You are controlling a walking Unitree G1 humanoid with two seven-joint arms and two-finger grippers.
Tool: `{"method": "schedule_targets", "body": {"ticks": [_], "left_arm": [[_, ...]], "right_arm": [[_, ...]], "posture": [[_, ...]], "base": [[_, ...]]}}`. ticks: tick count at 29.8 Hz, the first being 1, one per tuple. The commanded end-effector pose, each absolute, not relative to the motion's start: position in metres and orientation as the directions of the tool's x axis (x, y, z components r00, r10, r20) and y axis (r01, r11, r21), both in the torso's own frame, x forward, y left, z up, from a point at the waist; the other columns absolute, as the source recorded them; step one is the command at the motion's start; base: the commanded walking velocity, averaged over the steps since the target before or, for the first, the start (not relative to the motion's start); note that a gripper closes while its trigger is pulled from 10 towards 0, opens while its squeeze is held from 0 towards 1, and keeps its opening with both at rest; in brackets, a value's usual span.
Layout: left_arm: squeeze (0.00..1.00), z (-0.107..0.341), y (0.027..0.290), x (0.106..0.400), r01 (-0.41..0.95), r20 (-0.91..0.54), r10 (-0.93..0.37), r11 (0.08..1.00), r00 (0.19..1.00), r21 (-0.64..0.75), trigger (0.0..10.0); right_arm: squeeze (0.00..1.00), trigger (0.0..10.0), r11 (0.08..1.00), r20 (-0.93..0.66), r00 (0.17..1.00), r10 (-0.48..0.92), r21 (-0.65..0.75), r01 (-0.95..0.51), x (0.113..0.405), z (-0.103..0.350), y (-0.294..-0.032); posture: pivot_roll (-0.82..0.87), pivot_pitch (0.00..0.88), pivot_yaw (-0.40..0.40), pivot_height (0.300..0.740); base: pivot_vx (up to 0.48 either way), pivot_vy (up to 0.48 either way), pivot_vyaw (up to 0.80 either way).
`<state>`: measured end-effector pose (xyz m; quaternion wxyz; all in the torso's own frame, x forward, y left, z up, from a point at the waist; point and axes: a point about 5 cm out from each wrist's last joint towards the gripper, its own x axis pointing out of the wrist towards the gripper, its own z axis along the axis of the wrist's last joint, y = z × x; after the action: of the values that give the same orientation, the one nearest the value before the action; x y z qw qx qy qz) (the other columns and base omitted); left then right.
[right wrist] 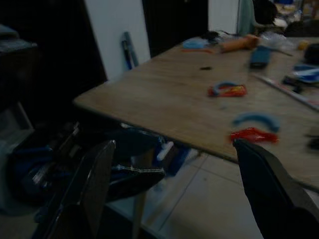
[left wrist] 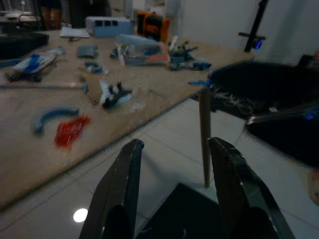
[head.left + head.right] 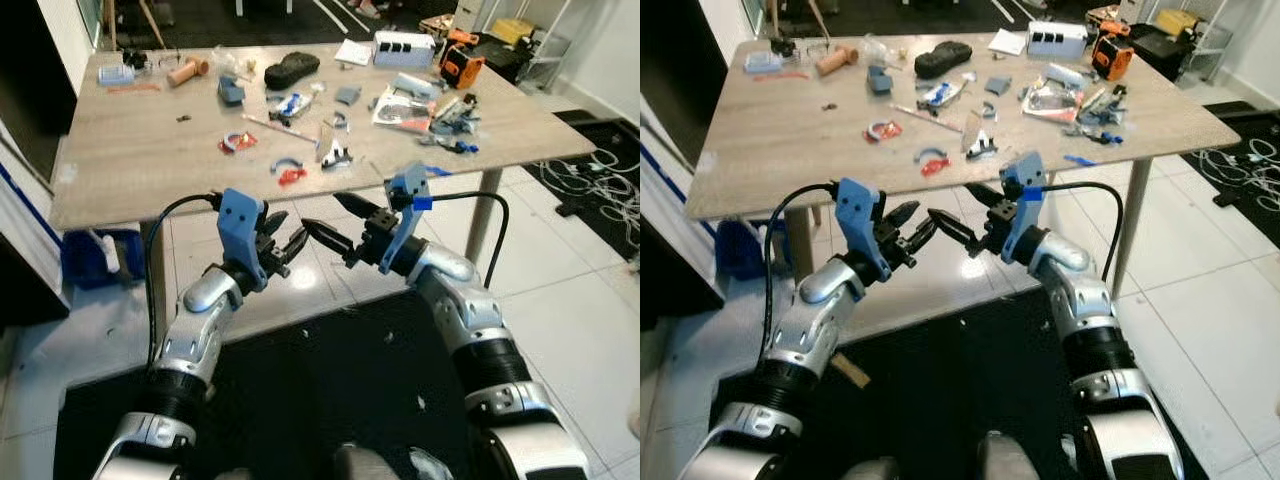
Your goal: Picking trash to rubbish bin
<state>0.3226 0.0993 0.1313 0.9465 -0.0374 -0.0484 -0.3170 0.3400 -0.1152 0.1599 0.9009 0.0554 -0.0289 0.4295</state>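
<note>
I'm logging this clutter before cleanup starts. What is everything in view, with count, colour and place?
Table: one, light wood, ahead of the robot.
Red wrapper scraps: two, red, near the table's front edge.
Curved plastic piece: one, blue, beside the nearer red scrap.
Black pouch: one, black, far middle of the table.
Orange tool: one, orange and black, far right corner.
Light blue box: one, far right side.
Cylinder: one, tan, far left side.
Cables: a tangle, white, on the floor at right.
Mat: one, black, under the robot.
Left hand: one, black fingers, open, below the table edge.
Right hand: one, black fingers, open, facing the left.
</note>
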Motion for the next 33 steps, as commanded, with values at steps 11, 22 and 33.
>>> {"method": "schedule_targets", "body": {"ticks": [11, 22, 33], "left_arm": [[0.0, 0.1296, 0.0989, 0.3214, 0.61, 0.107, -0.605, 0.792, 0.789, -0.022, 10.0], [0.0, 0.1297, 0.0985, 0.3215, 0.611, 0.108, -0.606, 0.792, 0.788, -0.021, 10.0], [0.0, 0.1294, 0.0987, 0.3216, 0.609, 0.106, -0.604, 0.793, 0.79, -0.023, 10.0]], "right_arm": [[0.0, 10.0, 0.636, 0.099, 0.641, 0.761, 0.081, -0.768, 0.3409, 0.1607, -0.1176], [0.0, 10.0, 0.641, 0.101, 0.648, 0.755, 0.099, -0.761, 0.3418, 0.1606, -0.1188], [0.0, 10.0, 0.642, 0.097, 0.65, 0.754, 0.107, -0.76, 0.3422, 0.1602, -0.1189]], "posture": [[-0.04, 0.0, -0.032, 0.74], [-0.04, 0.0, -0.033, 0.74], [-0.04, 0.0, -0.033, 0.74]], "base": [[0.48, 0.0, 0.0], [0.48, 0.0, 0.0], [0.428, 0.0, 0.0]]}}
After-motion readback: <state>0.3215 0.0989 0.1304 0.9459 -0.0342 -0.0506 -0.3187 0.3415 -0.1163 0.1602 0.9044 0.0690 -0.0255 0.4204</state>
